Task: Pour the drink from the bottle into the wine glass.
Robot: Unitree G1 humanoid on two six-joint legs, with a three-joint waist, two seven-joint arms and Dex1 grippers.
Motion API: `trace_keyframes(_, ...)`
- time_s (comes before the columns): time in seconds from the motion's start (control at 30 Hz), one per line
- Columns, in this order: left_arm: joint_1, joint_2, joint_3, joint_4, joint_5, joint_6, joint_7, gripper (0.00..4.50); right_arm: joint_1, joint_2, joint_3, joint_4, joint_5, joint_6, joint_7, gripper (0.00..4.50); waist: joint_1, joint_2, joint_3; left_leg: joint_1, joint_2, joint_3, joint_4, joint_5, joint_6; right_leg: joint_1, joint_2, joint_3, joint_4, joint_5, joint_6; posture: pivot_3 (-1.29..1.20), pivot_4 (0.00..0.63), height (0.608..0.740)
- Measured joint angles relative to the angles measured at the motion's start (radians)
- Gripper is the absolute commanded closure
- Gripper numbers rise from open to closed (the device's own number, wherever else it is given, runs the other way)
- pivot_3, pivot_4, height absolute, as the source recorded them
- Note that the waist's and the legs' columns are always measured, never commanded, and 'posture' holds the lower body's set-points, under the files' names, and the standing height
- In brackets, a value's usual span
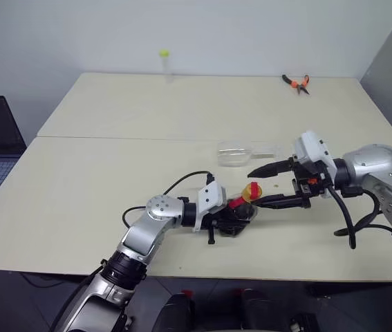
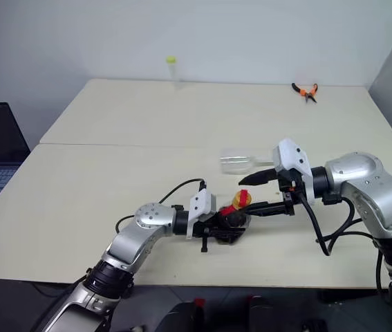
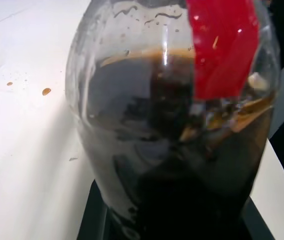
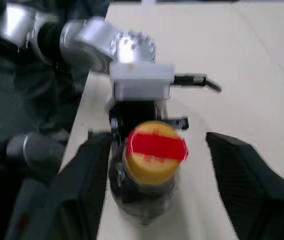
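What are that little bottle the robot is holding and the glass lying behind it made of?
The bottle looks like thin, glossy clear plastic: see-through walls with highlights and droplets above the dark drink, under an opaque yellowish cap. The wine glass, lying on its side, looks like clear glass, though clear plastic cannot be excluded.

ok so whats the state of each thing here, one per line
small squat clear plastic bottle: capped, partly full of dark brown drink, held
clear stemmed wine glass: on its side, empty
left gripper: shut on the bottle
right gripper: open around the yellowish cap
orange-handled pliers: lying on the cream table
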Motion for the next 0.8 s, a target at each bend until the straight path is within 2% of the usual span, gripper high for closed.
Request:
trace_keyframes(0.03, -0.001, -0.003, 0.0, 0.004, 0.0, -0.003, 0.004, 3.66, 0.02, 0.016, -0.049, -0.034, 0.041, 0.029, -0.057, 0.0, 0.002, 0.0, 0.0, 0.0, 0.0, 0.0, 0.0, 0.0, 0.0, 0.0, 0.0, 0.0, 0.0, 0.0, 0.0, 0.0, 0.15, 0.74)
trace_keyframes(0.1, -0.007, -0.01, 0.002, 0.024, 0.001, -0.019, 0.01, 3.66, 0.144, 0.081, -0.202, -0.165, 0.174, 0.1, -0.266, 0.0, 0.01, -0.001, 0.0, -0.001, 0.001, -0.003, 0.0, 0.0, 0.0, 0.001, 0.0, 0.0, -0.001, 0.0, 0.0, 0.0, 0.15, 0.74)
trace_keyframes(0.17, -0.011, -0.011, 0.009, 0.038, -0.001, -0.029, 0.01, 3.66, 0.216, 0.121, -0.243, -0.24, 0.243, 0.14, -0.406, 0.0, 0.011, 0.0, 0.0, -0.001, 0.0, -0.001, 0.0, 0.0, 0.0, 0.0, 0.0, 0.0, 0.0, 0.0, 0.0, 0.0, 0.15, 0.74)
trace_keyframes(0.23, -0.018, -0.011, 0.01, 0.055, 0.0, -0.044, 0.014, 3.68, 0.278, 0.192, -0.246, -0.327, 0.242, 0.146, -0.55, 0.0, 0.009, 0.0, 0.0, 0.0, 0.0, 0.0, 0.0, 0.0, 0.0, 0.001, 0.0, 0.0, 0.001, 0.0, 0.0, 0.0, 0.15, 0.74)
trace_keyframes(0.3, -0.033, -0.018, 0.01, 0.082, 0.003, -0.061, 0.024, 3.72, 0.347, 0.287, -0.188, -0.405, 0.202, 0.144, -0.698, 0.0, 0.007, 0.0, 0.0, 0.001, 0.0, 0.0, 0.0, 0.0, 0.0, 0.001, 0.002, 0.0, 0.001, 0.0, 0.0, 0.0, 0.15, 0.74)
trace_keyframes(0.4, -0.047, -0.022, 0.01, 0.101, 0.005, -0.067, 0.03, 3.73, 0.363, 0.342, -0.142, -0.427, 0.142, 0.137, -0.809, 0.0, 0.005, 0.0, 0.0, 0.001, 0.0, 0.0, 0.0, 0.0, 0.0, 0.001, 0.005, 0.0, 0.001, 0.0, 0.0, 0.0, 0.15, 0.74)
trace_keyframes(0.57, -0.053, -0.027, 0.01, 0.122, 0.005, -0.091, 0.029, 3.73, 0.392, 0.382, -0.055, -0.432, 0.042, 0.099, -0.866, 0.0, 0.003, 0.0, 0.0, 0.001, 0.0, 0.0, 0.0, 0.0, 0.0, 0.001, 0.005, 0.0, 0.001, 0.0, 0.0, 0.0, 0.15, 0.74)
trace_keyframes(0.8, -0.053, -0.031, 0.009, 0.126, 0.011, -0.101, 0.03, 3.73, 0.424, 0.383, -0.021, -0.432, -0.016, 0.073, -0.859, 0.0, 0.001, 0.0, 0.0, 0.001, 0.0, 0.0, 0.0, 0.0, 0.0, 0.001, 0.006, 0.0, 0.001, 0.0, 0.0, 0.0, 0.15, 0.74)
